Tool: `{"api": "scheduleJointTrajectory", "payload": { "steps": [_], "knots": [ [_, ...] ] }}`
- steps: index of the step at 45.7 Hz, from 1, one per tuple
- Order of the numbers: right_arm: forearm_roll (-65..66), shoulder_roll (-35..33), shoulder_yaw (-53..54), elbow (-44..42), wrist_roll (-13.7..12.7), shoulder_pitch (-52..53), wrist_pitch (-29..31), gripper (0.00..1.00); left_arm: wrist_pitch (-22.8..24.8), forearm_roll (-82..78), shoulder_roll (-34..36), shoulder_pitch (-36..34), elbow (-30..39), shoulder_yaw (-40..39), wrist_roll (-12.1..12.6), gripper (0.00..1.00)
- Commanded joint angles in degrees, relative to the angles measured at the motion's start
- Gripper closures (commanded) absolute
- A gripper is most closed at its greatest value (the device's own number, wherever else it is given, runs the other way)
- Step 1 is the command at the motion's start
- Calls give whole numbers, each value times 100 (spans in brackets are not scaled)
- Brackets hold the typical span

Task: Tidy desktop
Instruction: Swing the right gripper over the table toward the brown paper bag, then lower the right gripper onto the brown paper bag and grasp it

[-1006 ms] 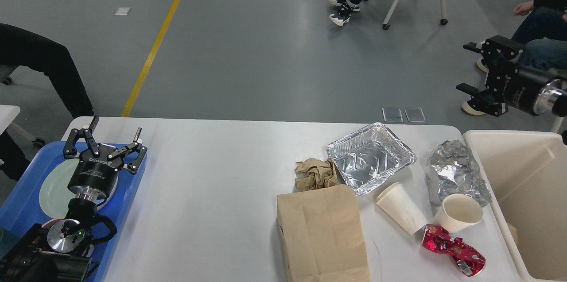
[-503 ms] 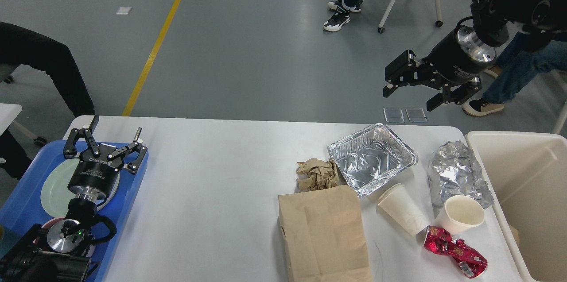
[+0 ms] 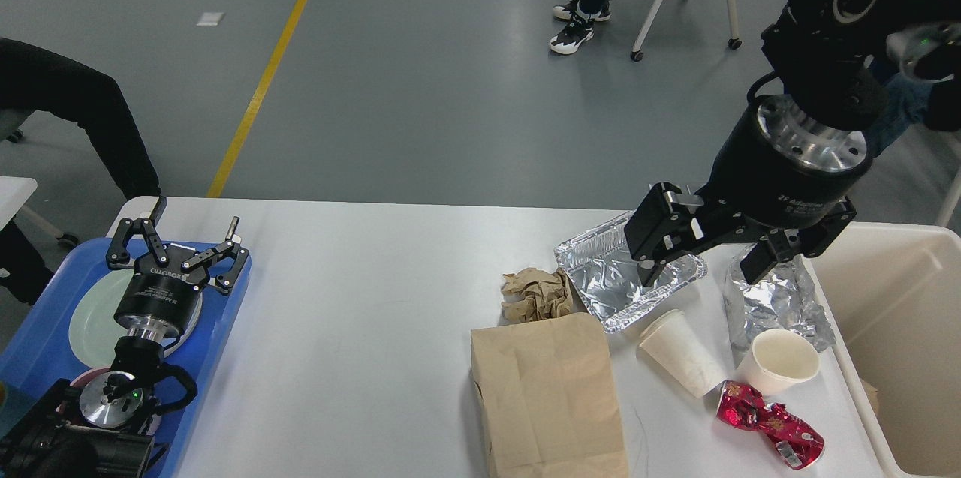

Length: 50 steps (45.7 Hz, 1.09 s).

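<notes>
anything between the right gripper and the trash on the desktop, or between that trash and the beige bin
Nothing visible blocks it. The right gripper hangs open over the foil tray and crumpled foil, with only air below. The beige bin stands open at the desktop's right edge, beside the foil.

Bright, even overhead light; sharp focus.

Your right pincer (image 3: pixel 702 257) hangs spread wide above the crinkled silver foil tray (image 3: pixel 612 290) on the white surface (image 3: pixel 360 328)'s far right.
</notes>
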State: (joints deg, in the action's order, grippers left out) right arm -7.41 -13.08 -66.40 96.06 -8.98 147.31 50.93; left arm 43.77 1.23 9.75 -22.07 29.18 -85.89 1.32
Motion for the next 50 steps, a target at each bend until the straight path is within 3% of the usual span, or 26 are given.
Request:
{"api": "scheduleJointTrajectory", "payload": {
  "steps": [1, 11, 15, 19, 28, 32, 37, 40, 44, 50],
  "knots": [
    [-41, -72, 110, 106, -7, 44, -162, 3, 9, 0, 0, 1, 0, -7, 9, 4],
    [-410, -55, 364, 115, -77, -526, -786, 3, 9, 0, 0, 1, 0, -7, 9, 4],
    [-630, -2, 943, 97, -279, -1088, -1304, 3, 9, 0, 0, 1, 0, -7, 9, 4],
    [-824, 77, 1681, -17, -700, -1861, -1954, 3, 0, 0, 0, 1, 0, -7, 9, 4],
    [-754, 358, 3018, -175, -1948, -3268, -3264, 2, 0, 0, 0, 1, 0, -7, 9, 4],
    [-727, 621, 3317, -412, -2160, -3682, -3432, 2, 9, 0, 0, 1, 0, -7, 9, 4],
    [-570, 859, 3572, -807, -2204, -4253, -3485, 2, 9, 0, 0, 1, 0, -7, 9, 4],
    [-228, 1043, 3731, -1062, -2274, -4701, -3511, 1, 9, 0, 0, 1, 0, -7, 9, 4],
    [422, 1456, 3801, -1423, -2555, -5185, -3511, 1, 9, 0, 0, 1, 0, -7, 9, 4],
    [1179, 1817, 3924, -1827, -2687, -5844, -3511, 2, 9, 0, 0, 1, 0, -7, 9, 4]
  ]
}}
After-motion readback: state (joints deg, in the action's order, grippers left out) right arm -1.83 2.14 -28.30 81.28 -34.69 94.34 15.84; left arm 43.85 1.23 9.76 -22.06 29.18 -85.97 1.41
